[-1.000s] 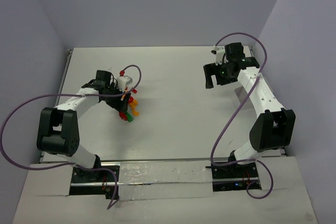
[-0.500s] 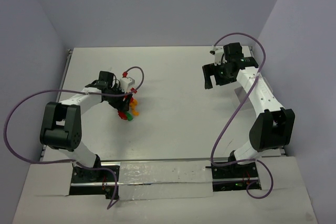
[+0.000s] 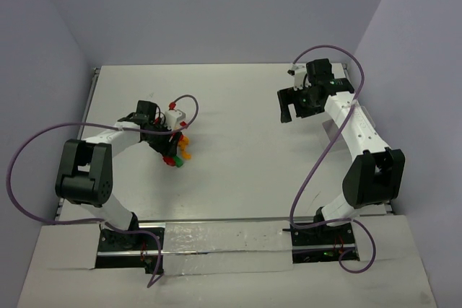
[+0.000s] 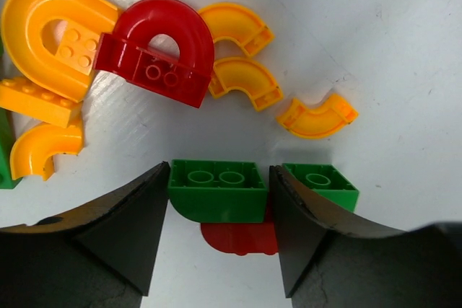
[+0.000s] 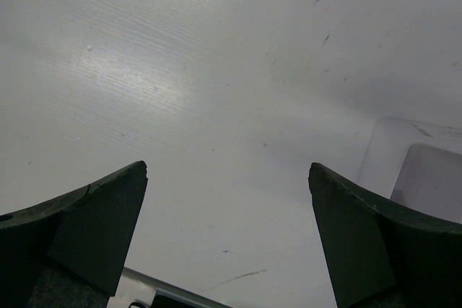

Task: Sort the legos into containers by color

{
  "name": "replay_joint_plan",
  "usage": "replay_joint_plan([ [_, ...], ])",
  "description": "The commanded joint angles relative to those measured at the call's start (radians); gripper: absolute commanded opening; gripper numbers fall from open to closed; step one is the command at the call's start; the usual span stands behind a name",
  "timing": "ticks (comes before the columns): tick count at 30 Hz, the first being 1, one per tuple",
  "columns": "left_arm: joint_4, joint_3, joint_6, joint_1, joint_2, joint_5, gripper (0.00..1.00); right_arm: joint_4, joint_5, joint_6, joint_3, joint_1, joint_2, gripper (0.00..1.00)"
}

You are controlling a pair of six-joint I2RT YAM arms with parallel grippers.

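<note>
- Since a second ago, the left fingers [image 4: 108, 250] have narrowed onto the green two-stud plastic brick [image 4: 216, 192], flanking both sides; I cannot tell whether they grip yet.
- Right fingers [image 5: 79, 229] hang released beside the translucent white plastic bin [image 5: 419, 171].
- Sorting looks barely begun to me: mixed red, green and orange-yellow bricks [image 3: 177, 151] lie loose on the white bench [image 3: 245, 135].

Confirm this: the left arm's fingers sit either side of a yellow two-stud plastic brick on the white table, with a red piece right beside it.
One detail is wrong: the colour. The left wrist view shows that the two-stud plastic brick between the left arm's fingers is green, not yellow. The rest holds: it lies on the white table, with a red piece right beside it.
</note>
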Motion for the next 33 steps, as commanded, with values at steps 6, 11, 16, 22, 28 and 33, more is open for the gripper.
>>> replay_joint_plan([
  [6,-0.028,0.021,-0.027,-0.003,-0.025,-0.003,0.46,0.059,-0.027,0.061,0.007,0.036,-0.011,1.0],
  [11,-0.041,0.095,-0.096,-0.01,-0.055,0.014,0.35,0.165,-0.132,0.16,-0.021,0.086,-0.044,1.0],
  [16,-0.04,0.155,-0.204,-0.057,-0.109,0.03,0.26,0.283,-0.29,0.269,0.001,0.166,-0.031,0.99],
  [22,0.023,0.167,-0.316,-0.161,-0.217,0.012,0.22,0.351,-0.53,0.361,0.038,0.272,0.071,0.96],
  [28,0.029,0.221,-0.392,-0.221,-0.217,-0.028,0.13,0.413,-0.61,0.441,0.049,0.362,0.148,0.96],
  [33,0.015,0.252,-0.4,-0.259,-0.19,-0.051,0.11,0.411,-0.62,0.451,0.081,0.398,0.196,0.95],
])
